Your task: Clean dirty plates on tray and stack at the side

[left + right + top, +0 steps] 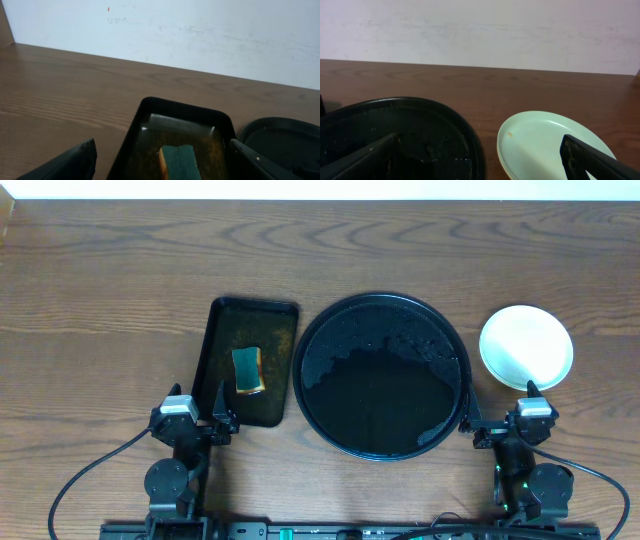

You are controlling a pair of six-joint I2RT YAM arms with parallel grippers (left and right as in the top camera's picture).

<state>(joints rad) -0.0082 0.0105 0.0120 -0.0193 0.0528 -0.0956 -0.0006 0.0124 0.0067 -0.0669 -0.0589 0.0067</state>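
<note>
The large round black tray lies mid-table, wet and with no plates on it; its rim also shows in the right wrist view. The plates sit stacked on the table right of the tray. The top one is pale mint-green with a tiny brown speck, and a paler edge shows beneath it. My right gripper is open and empty, raised at the near side between tray and stack. My left gripper is open and empty, at the near end of the rectangular tray.
A smaller rectangular black tray left of the round tray holds a green-and-yellow sponge in brownish liquid; the sponge also shows in the left wrist view. Bare wooden table lies behind and to the far left. A pale wall stands at the back.
</note>
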